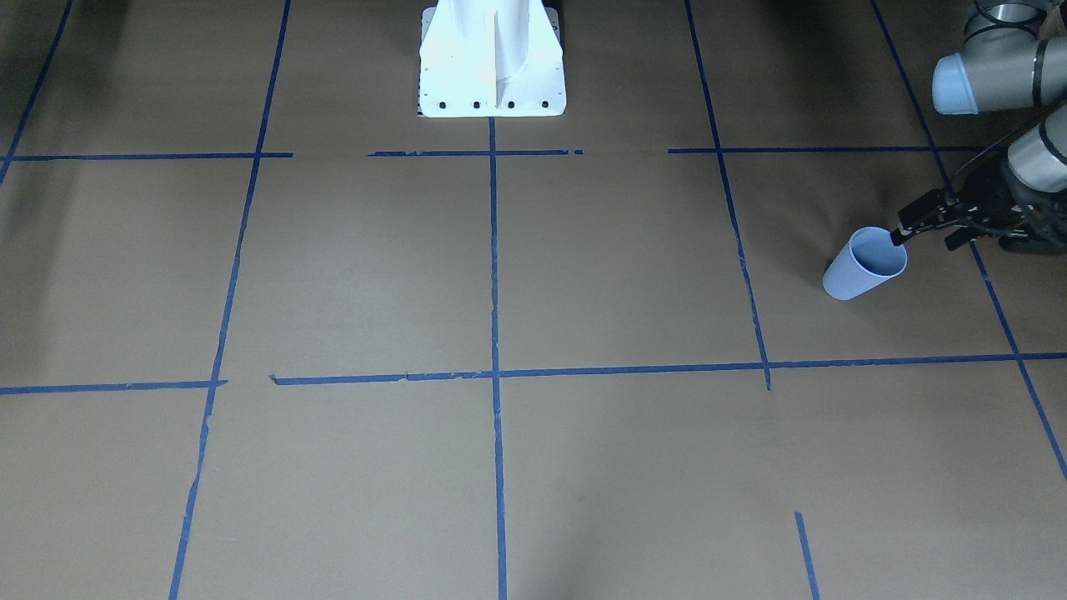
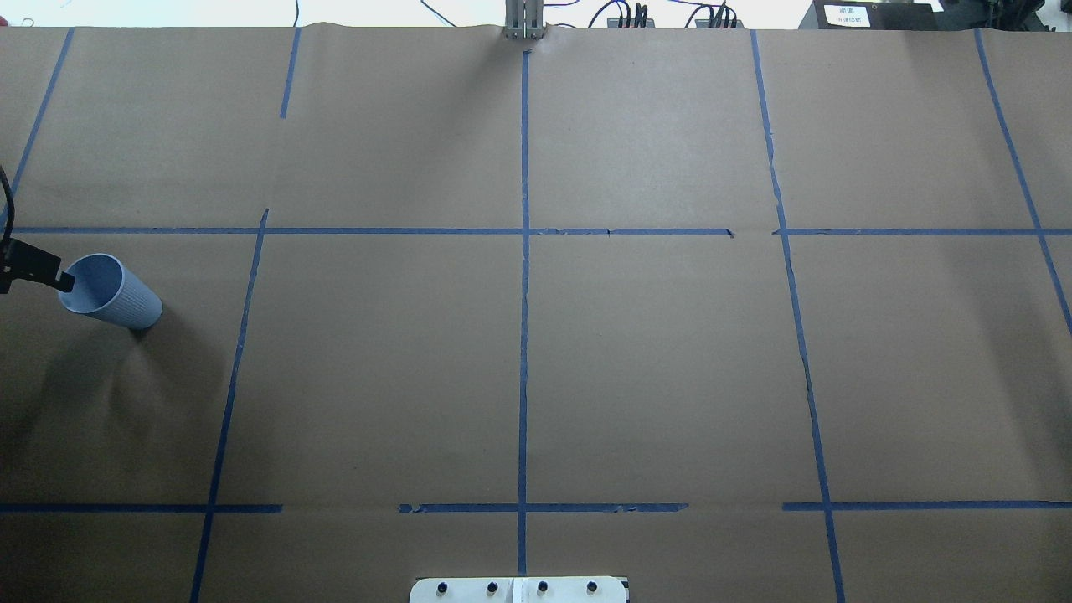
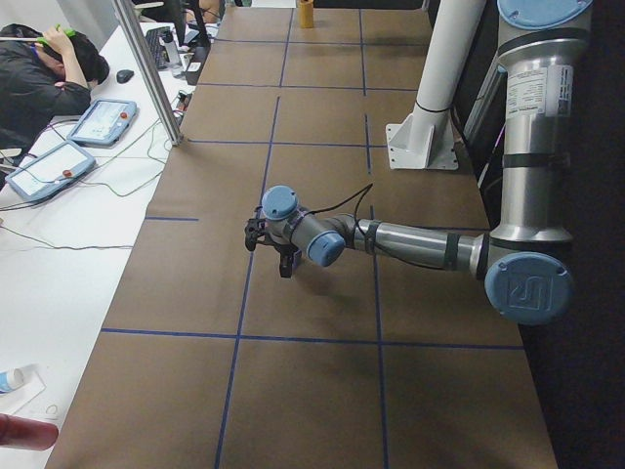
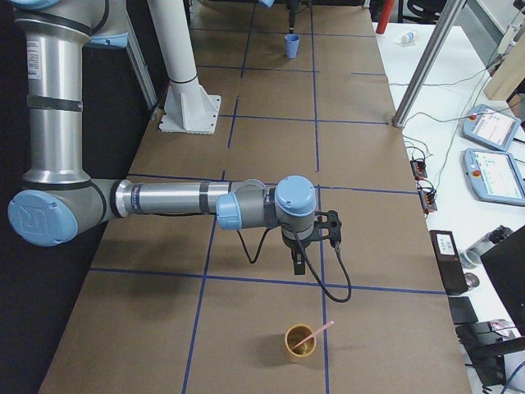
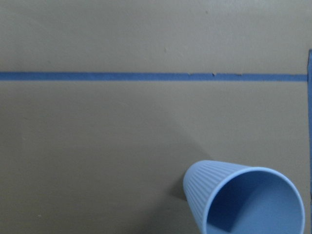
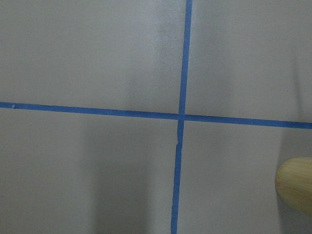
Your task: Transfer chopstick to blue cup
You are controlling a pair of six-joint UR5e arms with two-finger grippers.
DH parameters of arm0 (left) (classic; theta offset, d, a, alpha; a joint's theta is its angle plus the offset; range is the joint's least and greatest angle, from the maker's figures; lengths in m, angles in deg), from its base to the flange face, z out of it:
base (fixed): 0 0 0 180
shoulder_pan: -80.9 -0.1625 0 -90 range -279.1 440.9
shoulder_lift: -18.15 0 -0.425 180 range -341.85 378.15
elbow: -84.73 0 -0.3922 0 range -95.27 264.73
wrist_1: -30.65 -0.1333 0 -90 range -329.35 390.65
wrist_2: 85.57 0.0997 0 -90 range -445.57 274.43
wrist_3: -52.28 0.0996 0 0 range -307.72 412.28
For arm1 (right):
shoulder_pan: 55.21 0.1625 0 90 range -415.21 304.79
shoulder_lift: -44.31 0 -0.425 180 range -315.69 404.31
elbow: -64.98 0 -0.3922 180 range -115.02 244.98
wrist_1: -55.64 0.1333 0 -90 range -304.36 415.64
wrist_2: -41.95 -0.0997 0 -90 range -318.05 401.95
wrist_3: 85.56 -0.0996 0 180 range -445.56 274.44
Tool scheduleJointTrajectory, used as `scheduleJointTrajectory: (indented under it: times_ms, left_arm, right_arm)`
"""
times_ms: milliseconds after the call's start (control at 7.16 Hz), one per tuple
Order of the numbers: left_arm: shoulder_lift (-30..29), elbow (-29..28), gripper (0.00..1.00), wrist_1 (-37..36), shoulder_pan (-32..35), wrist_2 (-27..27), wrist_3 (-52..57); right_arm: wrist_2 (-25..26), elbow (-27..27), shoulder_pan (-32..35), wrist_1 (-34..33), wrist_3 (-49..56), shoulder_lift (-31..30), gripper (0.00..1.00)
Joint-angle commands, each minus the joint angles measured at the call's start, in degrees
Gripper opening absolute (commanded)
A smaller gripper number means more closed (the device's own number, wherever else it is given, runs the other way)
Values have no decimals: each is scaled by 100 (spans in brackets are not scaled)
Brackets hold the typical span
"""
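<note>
The blue cup [image 1: 859,271] stands at the table's left end; it also shows in the overhead view [image 2: 117,295], in the left wrist view [image 5: 243,202] and far off in the exterior right view [image 4: 292,45]. My left gripper [image 1: 924,240] is open and empty, with one fingertip [image 2: 60,279] over the cup's rim. A pale pink chopstick [image 4: 318,332] leans in a tan wooden cup [image 4: 300,342] at the table's right end. My right gripper [image 4: 299,264] hangs over the table a little short of that cup; it is open.
The tan cup's side shows at the right edge of the right wrist view [image 6: 295,185] and far off in the exterior left view [image 3: 306,12]. The white robot base [image 1: 492,58] stands mid-table. Blue tape lines cross the brown paper. Operators' desks with tablets [image 4: 492,172] flank the far edge.
</note>
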Motion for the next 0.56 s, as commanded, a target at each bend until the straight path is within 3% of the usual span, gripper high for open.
scheduleJointTrajectory:
  times_ms: [0, 140, 279, 419]
  left_arm:
    - [-38, -127, 100, 18, -333, 218, -22]
    - [-100, -215, 98, 18, -396, 228, -31]
    - [-126, -242, 81, 0, -396, 228, -57]
    - [-135, -225, 39, 9, -396, 228, -222]
  right_arm:
    - [-3, 4, -5, -46, 0, -1, 100]
    - [-11, 13, 4, -28, -9, -1, 100]
    - [-3, 13, 4, -11, -9, -19, 100]
    - [15, 39, 4, -11, -17, -19, 100]
